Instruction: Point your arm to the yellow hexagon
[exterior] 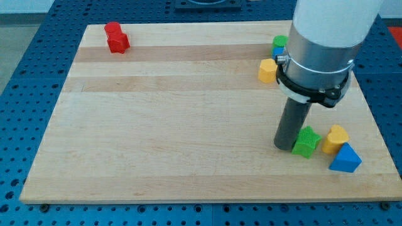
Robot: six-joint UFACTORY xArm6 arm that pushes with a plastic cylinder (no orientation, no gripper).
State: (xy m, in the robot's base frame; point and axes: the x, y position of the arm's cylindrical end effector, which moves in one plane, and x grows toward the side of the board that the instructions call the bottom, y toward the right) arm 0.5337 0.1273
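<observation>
A yellow block [267, 70] with flat sides, hexagon-like, lies near the board's upper right, just left of my arm. A second yellow block [335, 139] with a rounder outline lies at the lower right. My tip [284, 148] rests on the board at the lower right, far below the hexagon-like block. It touches or nearly touches the left side of a green star-like block [306, 142]. The rounder yellow block sits right of that green block.
A blue triangle [345, 158] lies below the rounder yellow block, near the board's right edge. A green block [279, 42] and a blue block [277, 51], partly hidden by my arm, sit above the hexagon-like block. Two red blocks [117, 37] lie together at the upper left.
</observation>
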